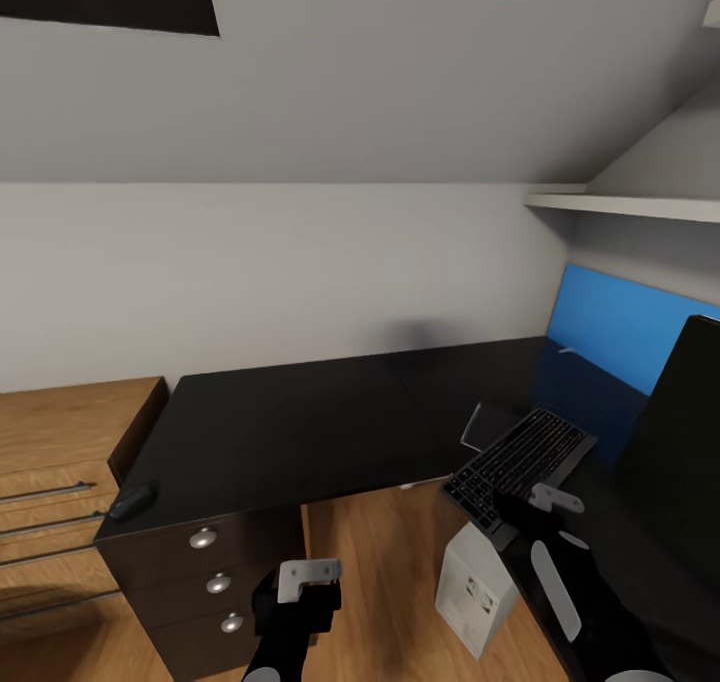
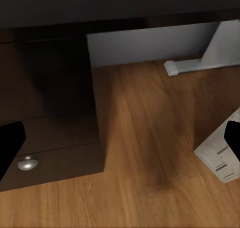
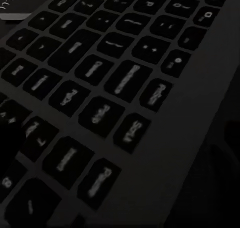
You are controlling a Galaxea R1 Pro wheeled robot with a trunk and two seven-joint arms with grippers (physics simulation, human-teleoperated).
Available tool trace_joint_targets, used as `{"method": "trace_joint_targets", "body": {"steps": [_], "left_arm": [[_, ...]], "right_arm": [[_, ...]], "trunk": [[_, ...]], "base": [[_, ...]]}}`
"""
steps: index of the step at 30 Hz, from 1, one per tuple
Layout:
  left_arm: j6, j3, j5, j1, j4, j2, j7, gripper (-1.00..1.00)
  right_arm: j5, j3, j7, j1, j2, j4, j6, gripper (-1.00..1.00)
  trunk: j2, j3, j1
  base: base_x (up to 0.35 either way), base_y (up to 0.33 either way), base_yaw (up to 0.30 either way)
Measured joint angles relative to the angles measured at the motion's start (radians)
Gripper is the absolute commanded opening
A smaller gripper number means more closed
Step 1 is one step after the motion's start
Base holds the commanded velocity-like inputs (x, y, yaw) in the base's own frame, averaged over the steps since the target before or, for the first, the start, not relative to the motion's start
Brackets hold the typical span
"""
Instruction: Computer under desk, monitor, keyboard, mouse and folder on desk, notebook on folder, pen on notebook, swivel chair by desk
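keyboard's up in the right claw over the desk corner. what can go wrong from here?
1. The keyboard seems held by its near end in the right claw, tilted, partly over the notebook; it could slip or land on the book.
2. The mouse sits at the desk edge above the drawers; a sweep could knock it off.
3. The computer stands close below the right arm; lowering may bump it.

- The desk [image 1: 300, 422] runs along the back wall and turns a corner at the right.
- The mouse [image 1: 131, 502] lies on the desk's front left corner, above the drawers [image 1: 215, 582].
- A dresser [image 1: 60, 462] stands just left of the desk.
- The keyboard [image 1: 520, 462] sits tilted at the inner corner's front edge, a notebook [image 1: 485, 424] just behind it.
- The computer [image 1: 475, 587] stands on the floor below the keyboard.
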Motion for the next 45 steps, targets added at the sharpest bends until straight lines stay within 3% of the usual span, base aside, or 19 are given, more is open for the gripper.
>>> {"method": "trace_joint_targets", "body": {"steps": [7, 45], "left_arm": [[-0.001, 0.0, 0.0, 0.0, 0.0, 0.001, 0.0, 1.0], [0.0, 0.002, 0.0, 0.0, 0.01, 0.001, -0.001, 1.0]], "right_arm": [[0.008, 0.003, -0.002, 0.0, 0.001, -0.018, -0.014, 1.0], [0.03, 0.006, -0.002, 0.0, 0.001, 0.002, -0.021, 1.0]], "trunk": [[-0.049, -0.022, 0.027], [-0.049, -0.022, 0.027]], "base": [[0.0, 0.0, 0.0], [-0.05, 0.033, 0.0]]}}
